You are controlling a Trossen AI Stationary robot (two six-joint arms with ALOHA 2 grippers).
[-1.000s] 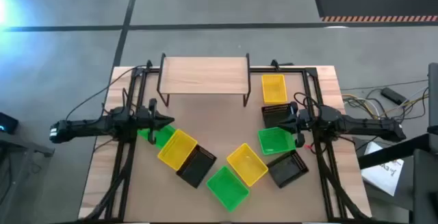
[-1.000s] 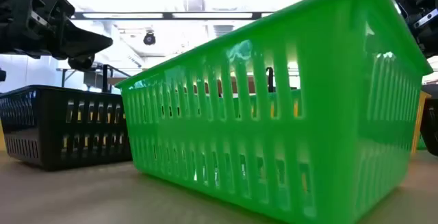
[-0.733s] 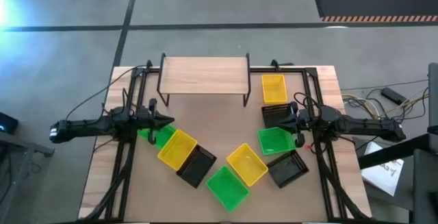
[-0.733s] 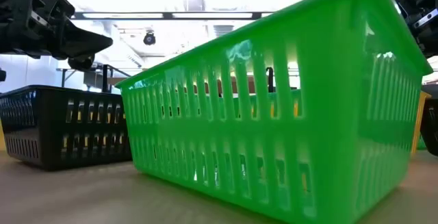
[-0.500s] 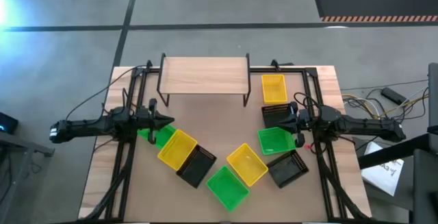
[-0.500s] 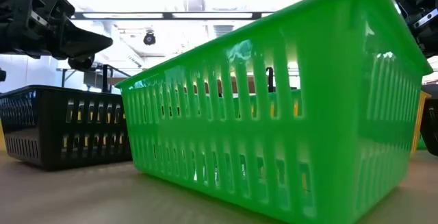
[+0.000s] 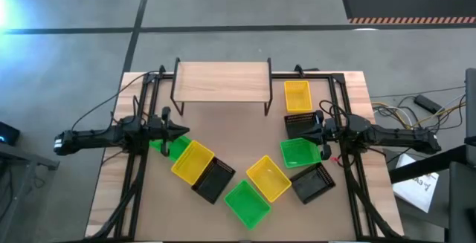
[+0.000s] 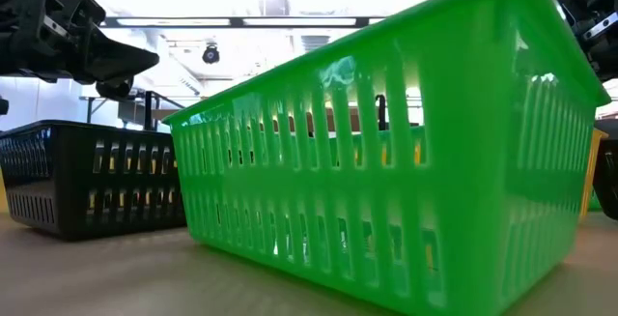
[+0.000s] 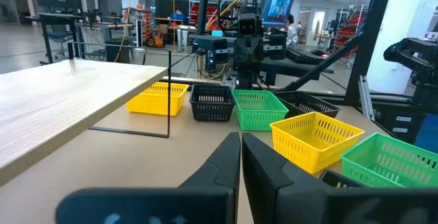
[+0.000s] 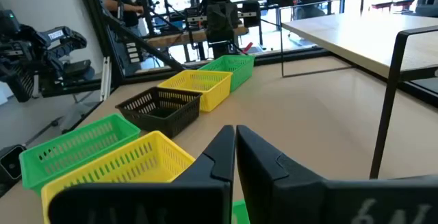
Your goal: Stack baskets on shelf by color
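Your left tool (image 7: 181, 131) hangs over the left side of the worktop (image 7: 223, 128), just above the far edge of a green basket (image 7: 159, 146), and in the left wrist view its two dark fingers (image 9: 226, 161) lie pressed together with nothing between them. Your right tool (image 7: 305, 127) sits on the right side, over the black basket (image 7: 299, 123) and just beside another green basket (image 7: 299, 153); in its own wrist view the fingers (image 10: 222, 152) are likewise closed on nothing. The shelf (image 7: 222, 79) stands bare at the far middle of the worktop, on thin black legs. None of the baskets is on it. From above you see a yellow basket (image 7: 297, 96) just right of the shelf, touching the black one nearer to you. On the left, a yellow basket (image 7: 193, 160) lies against the green one under your left tool, with a black basket (image 7: 214, 179) at its near side. In the near middle sit a green basket (image 7: 247, 202) and a yellow basket (image 7: 268, 177), touching, and a black basket (image 7: 312, 181) lies just right of them. The low view is mostly filled by the slotted side of one green basket (image 8: 386, 161), with a black basket (image 8: 92, 176) beside it.
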